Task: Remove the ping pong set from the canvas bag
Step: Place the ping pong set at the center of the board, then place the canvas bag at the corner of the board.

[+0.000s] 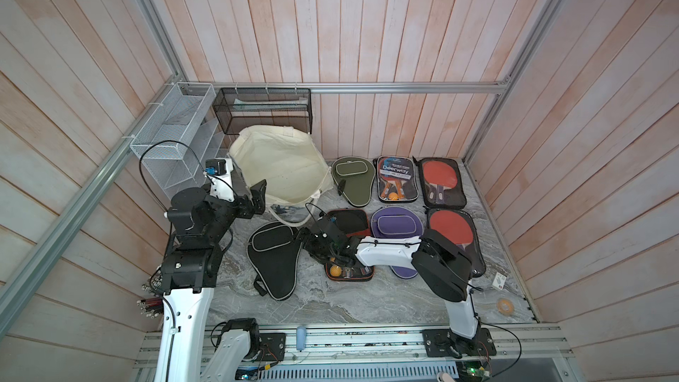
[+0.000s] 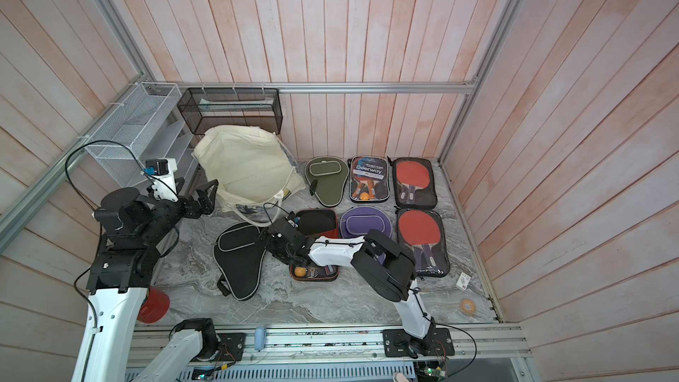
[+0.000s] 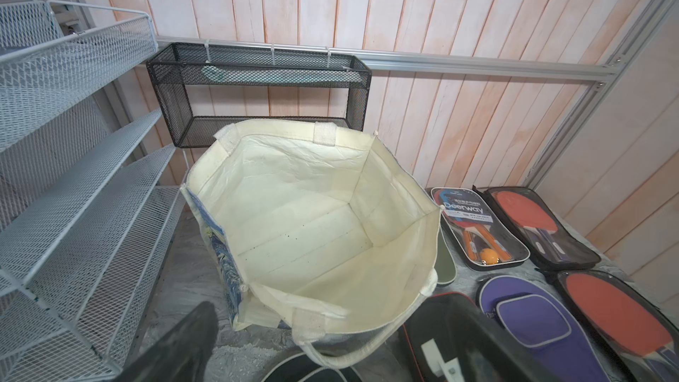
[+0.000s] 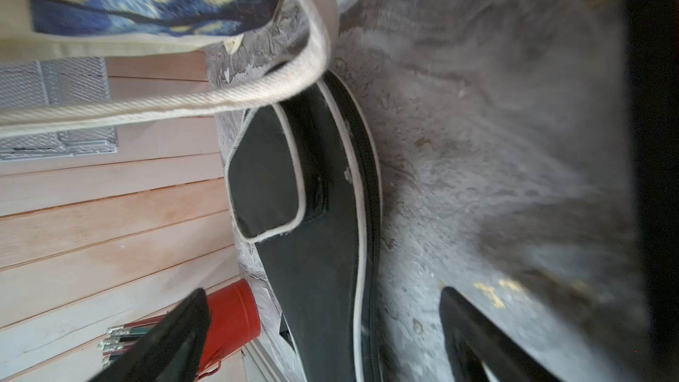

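Observation:
The cream canvas bag (image 1: 279,163) (image 2: 246,167) stands open at the back left, and its inside (image 3: 312,222) shows only bare lining. A black ping pong set case with white piping (image 1: 273,255) (image 2: 240,255) (image 4: 319,233) lies flat on the marble table in front of the bag, partly under the bag's rope handle (image 4: 220,97). My right gripper (image 1: 306,242) (image 2: 270,242) (image 4: 323,293) is low beside the case's right edge, open, holding nothing. My left gripper (image 1: 259,192) (image 2: 207,192) (image 3: 330,306) hovers open at the bag's near left rim.
Several other paddle sets lie right of the bag: an olive case (image 1: 352,181), a Deerway pack (image 1: 397,180), a purple case (image 1: 397,226) and red paddles in clear cases (image 1: 441,181). A white mesh shelf (image 1: 172,130) and a black basket (image 1: 262,110) stand behind. A red pencil cup (image 2: 154,305) stands front left.

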{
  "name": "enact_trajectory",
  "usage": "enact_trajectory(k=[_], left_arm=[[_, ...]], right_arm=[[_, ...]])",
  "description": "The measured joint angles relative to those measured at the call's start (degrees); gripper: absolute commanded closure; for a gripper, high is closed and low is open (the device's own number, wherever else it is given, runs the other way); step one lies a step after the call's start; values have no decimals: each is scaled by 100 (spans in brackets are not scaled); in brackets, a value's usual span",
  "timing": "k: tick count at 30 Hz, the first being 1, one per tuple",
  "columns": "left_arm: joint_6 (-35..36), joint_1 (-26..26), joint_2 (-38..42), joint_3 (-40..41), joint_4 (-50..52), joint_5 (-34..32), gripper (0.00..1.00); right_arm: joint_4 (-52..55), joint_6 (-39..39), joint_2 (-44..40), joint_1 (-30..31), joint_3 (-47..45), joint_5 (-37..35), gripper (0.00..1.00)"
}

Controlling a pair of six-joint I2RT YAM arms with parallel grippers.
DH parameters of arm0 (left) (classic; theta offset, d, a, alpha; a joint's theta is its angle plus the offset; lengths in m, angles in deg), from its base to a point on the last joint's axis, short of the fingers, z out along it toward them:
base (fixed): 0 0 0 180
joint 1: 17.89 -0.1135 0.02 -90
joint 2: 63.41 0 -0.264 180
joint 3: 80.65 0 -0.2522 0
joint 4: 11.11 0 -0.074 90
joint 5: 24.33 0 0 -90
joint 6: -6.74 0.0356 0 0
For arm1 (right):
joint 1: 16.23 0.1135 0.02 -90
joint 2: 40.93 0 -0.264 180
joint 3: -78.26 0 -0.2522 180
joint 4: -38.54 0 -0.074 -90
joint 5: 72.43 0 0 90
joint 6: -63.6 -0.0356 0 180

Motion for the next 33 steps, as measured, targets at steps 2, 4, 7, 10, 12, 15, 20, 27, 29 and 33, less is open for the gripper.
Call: enact_trajectory(k=[2, 4, 7, 10, 12, 15, 20, 27, 29, 33], left_arm=[[-50, 0, -247, -354, 212, -166, 0], [-118, 0, -459, -588, 374, -286, 0], [-256, 0, -756, -765, 649, -426, 0], [-398, 0, -1047, -769, 870, -549, 0], [-446, -2, -1220, -669, 870, -621, 0], [-496, -39, -1513, -446, 817, -734, 0], [-634, -315, -2337, -350, 450, -763, 1], [-793, -444, -3558, -1032, 136, -684, 10], [-820, -444, -3849, -1309, 33, -667, 17], [-874, -444, -4190, -1567, -133, -645, 43]], right_arm=[[389, 529, -501, -39, -22, -197, 2], [787, 1099, -957, -61, 39, -459, 2], [1519, 2083, -1502, -68, 404, -1082, 2], [2127, 3178, -1786, -140, 1034, -1751, 2], [2411, 3945, -1751, -332, 1650, -1982, 2], [2796, 5042, -1147, -782, 3062, -2140, 1], [3602, 6454, 1056, -1241, 6319, -2223, 1], [3860, 7272, 2341, -1515, 6579, -1971, 18], [3847, 7344, 2363, -1613, 6393, -1871, 30], [3576, 7412, 2411, -1757, 6568, -1788, 54]])
